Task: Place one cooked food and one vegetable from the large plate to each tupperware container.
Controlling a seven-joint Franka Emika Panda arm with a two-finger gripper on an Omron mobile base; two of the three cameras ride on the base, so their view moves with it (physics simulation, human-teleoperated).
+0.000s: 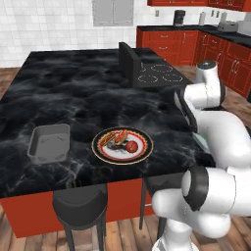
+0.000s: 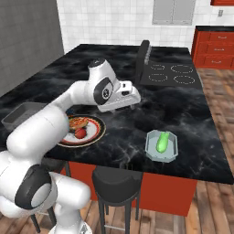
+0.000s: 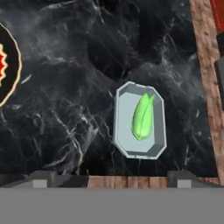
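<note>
My two dark fingers (image 3: 41, 180) stand wide apart and hold nothing; I hang above the black marbled island counter (image 2: 183, 105), looking straight down at it. Below me the pale translucent greenish tupperware container (image 3: 140, 120) sits close to the counter's near edge, with a green oblong vegetable (image 3: 142, 116) lying inside it. Past that edge is wooden plank floor (image 3: 204, 52).

The round large plate with the red-orange patterned rim (image 1: 143, 152) lies near the same front edge, well apart from the pale container, with bare dark marble between them. On it I see a red round item (image 1: 131, 146) and browned cooked pieces (image 1: 116, 138), touching one another. The opaque grey rectangular tupperware container (image 1: 49, 143) rests on the plate's far side from me, just beside it but not touching; I cannot tell whether anything lies in it.

Farther back, a black cooktop with four ring burners (image 1: 159, 72) is set in the counter, with a dark upright panel (image 1: 128, 63) at its edge. Two dark round stools (image 1: 80, 202) stand under the front edge. Red cabinets (image 1: 169, 44) line the back wall.
</note>
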